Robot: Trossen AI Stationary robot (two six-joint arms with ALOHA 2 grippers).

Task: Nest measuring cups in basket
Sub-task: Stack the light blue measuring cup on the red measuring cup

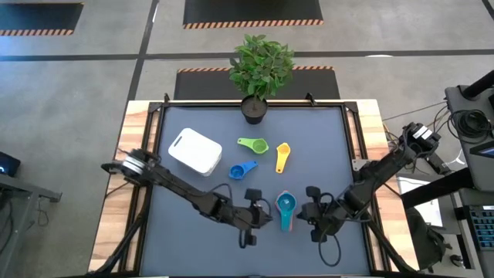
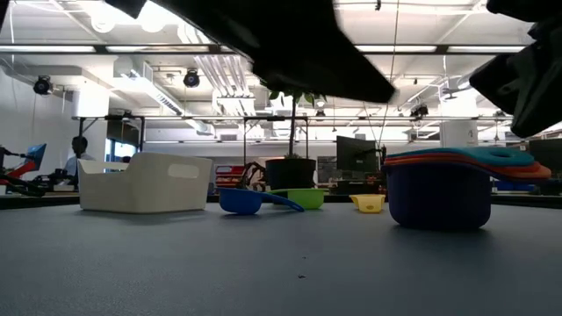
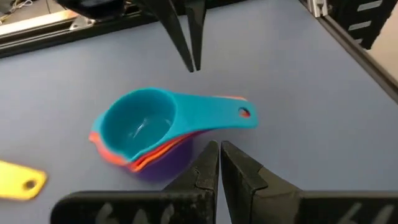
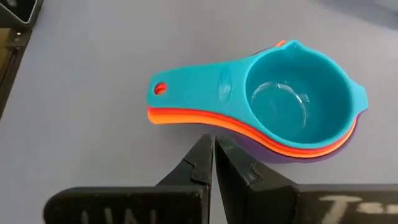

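Measuring cups sit partly nested: a teal cup (image 1: 286, 204) tops orange, red and purple ones near the table's front, between the left gripper (image 1: 257, 218) and right gripper (image 1: 311, 217), both pinched shut, holding nothing. Blue (image 1: 241, 170), green (image 1: 255, 144) and yellow (image 1: 282, 153) cups lie loose beside the white basket (image 1: 195, 150).

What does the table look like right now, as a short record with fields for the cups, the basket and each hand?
stacked cups: teal cup on top, orange and red rims under it, purple cup at the bottom, between the two hands
loose cups: green, yellow, blue, all on the mat
basket: white, no cup visible in it
left hand: shut, beside the stack, holding nothing
right hand: shut, on the stack's other side, holding nothing
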